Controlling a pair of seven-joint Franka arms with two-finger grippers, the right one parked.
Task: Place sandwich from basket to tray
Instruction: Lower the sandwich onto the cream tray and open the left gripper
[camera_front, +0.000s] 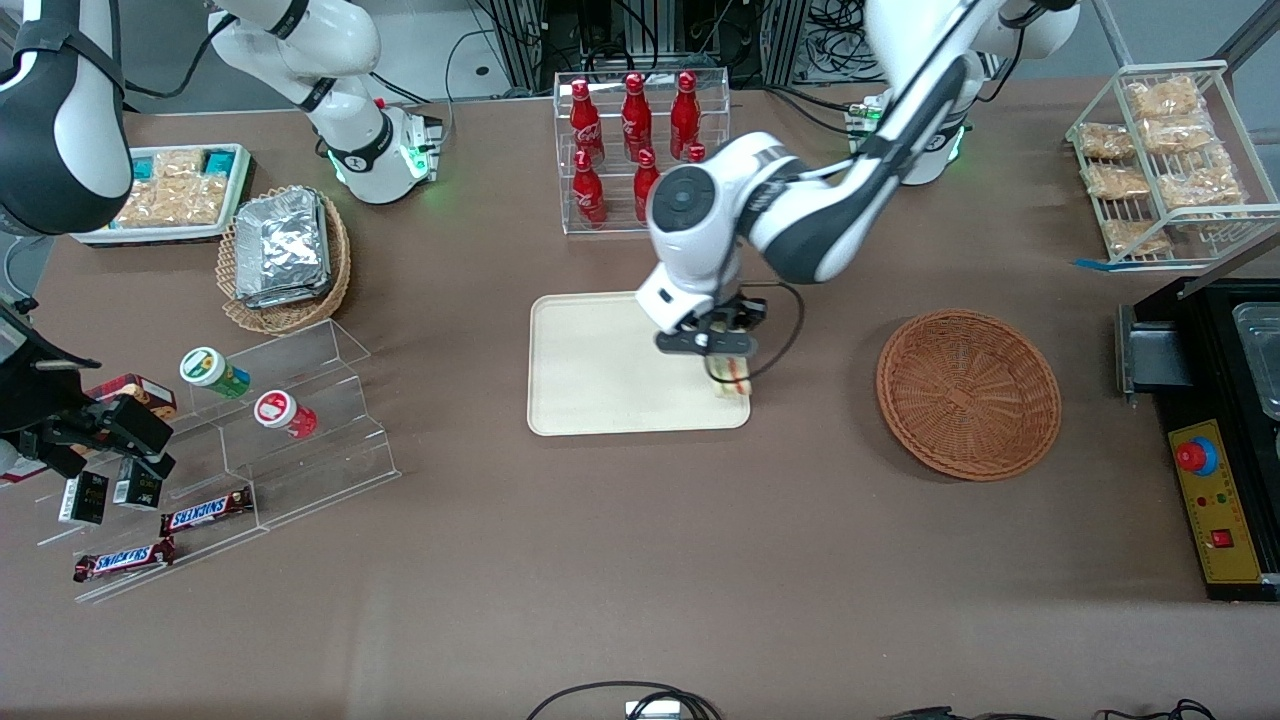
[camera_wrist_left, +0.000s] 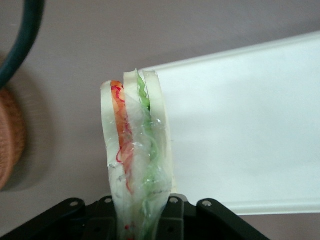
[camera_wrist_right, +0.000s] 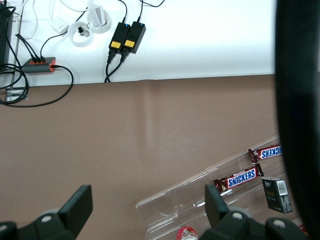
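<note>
My left gripper (camera_front: 728, 368) is shut on the sandwich (camera_front: 733, 380), a wrapped white-bread wedge with green and orange-red filling. It holds it over the corner of the cream-beige tray (camera_front: 600, 370) that is nearest the reddish-brown basket (camera_front: 968, 392). The basket looks empty and lies toward the working arm's end of the table. In the left wrist view the sandwich (camera_wrist_left: 137, 150) stands on edge between the fingers, with the tray's rim (camera_wrist_left: 260, 125) beside it and the basket's edge (camera_wrist_left: 10, 140) showing.
A clear rack of red bottles (camera_front: 640, 140) stands farther from the front camera than the tray. A tan wicker basket of foil packets (camera_front: 283, 255) and clear acrylic steps (camera_front: 260, 420) with snacks lie toward the parked arm's end. A black control box (camera_front: 1215, 460) sits beside the basket.
</note>
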